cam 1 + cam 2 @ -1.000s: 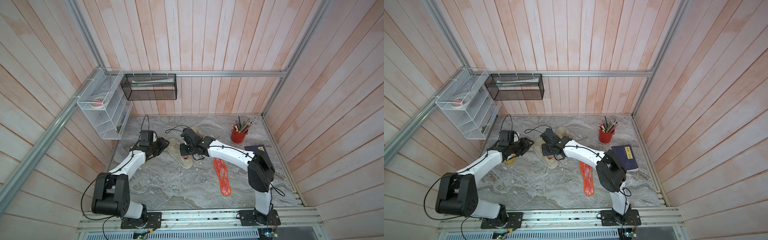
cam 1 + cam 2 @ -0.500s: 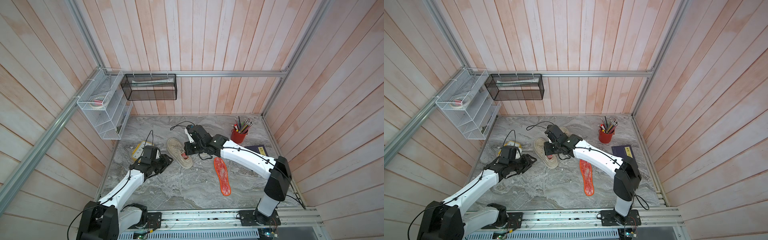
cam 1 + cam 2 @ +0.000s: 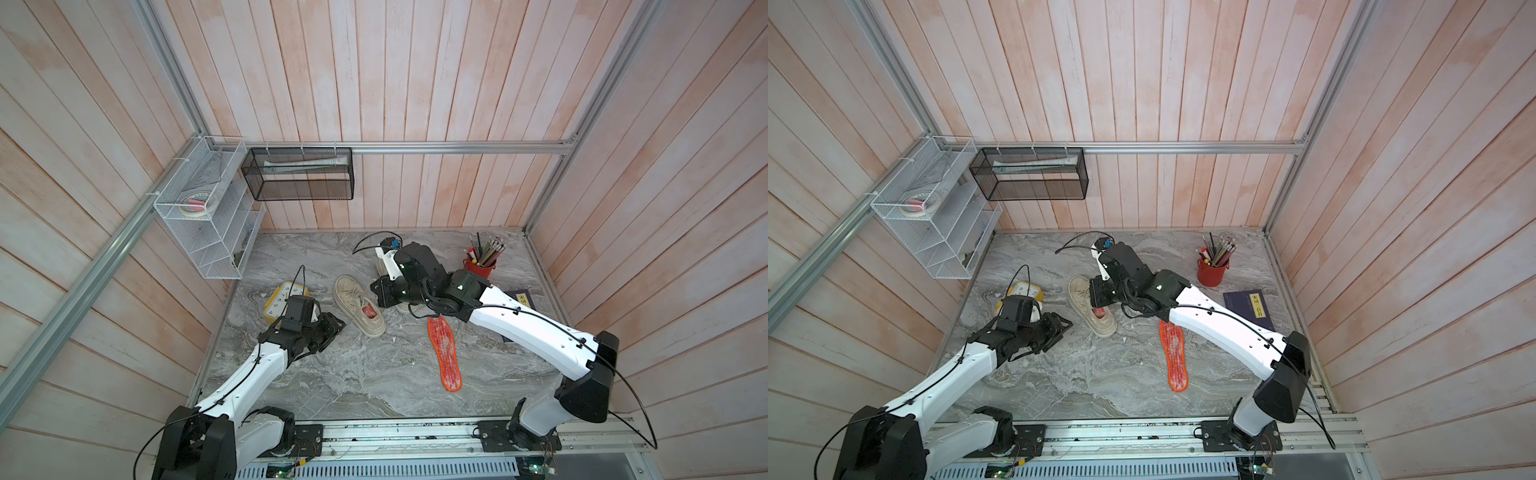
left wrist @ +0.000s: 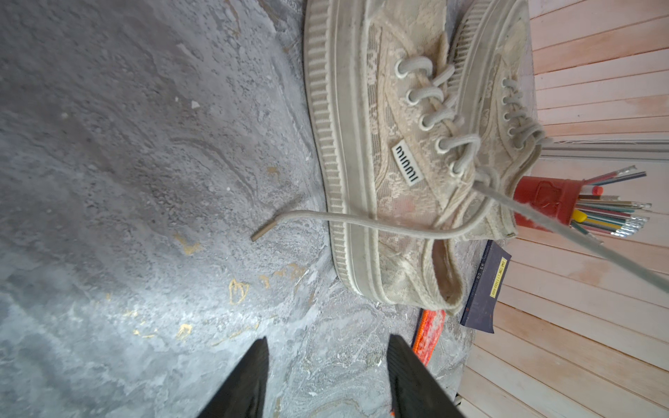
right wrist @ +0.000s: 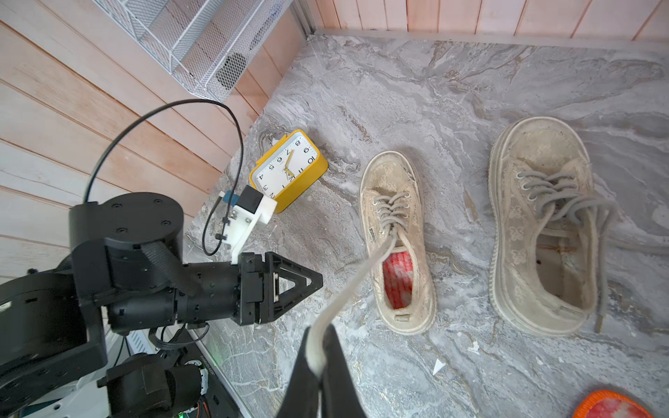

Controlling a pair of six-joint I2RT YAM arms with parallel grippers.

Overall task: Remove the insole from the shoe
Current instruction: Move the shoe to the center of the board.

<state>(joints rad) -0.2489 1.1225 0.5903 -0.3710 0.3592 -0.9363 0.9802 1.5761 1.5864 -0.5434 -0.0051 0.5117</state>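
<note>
A beige lace-up shoe (image 3: pixel 358 305) lies on the marble table, with a red insole (image 5: pixel 398 278) showing inside its opening. My right gripper (image 5: pixel 320 351) hangs above the table beside this shoe, shut on its pale shoelace (image 5: pixel 354 282), which runs taut up from the eyelets. My left gripper (image 4: pixel 327 362) is open and empty, low over the table, a short way from the shoe's side (image 4: pixel 380 144). A second beige shoe (image 5: pixel 543 224) stands next to it with no insole visible inside. A loose red and orange insole (image 3: pixel 444 353) lies flat on the table.
A yellow clock (image 3: pixel 286 301) lies by the left arm. A red pencil cup (image 3: pixel 480 268) and a dark book (image 3: pixel 1250 309) are at the right. A white wire rack (image 3: pixel 208 216) and a black mesh basket (image 3: pixel 299 174) hang on the walls.
My left gripper has drawn back from the shoe toward the table's front and stays open. The right arm has risen well up, pulling the lace, still shut on it.
</note>
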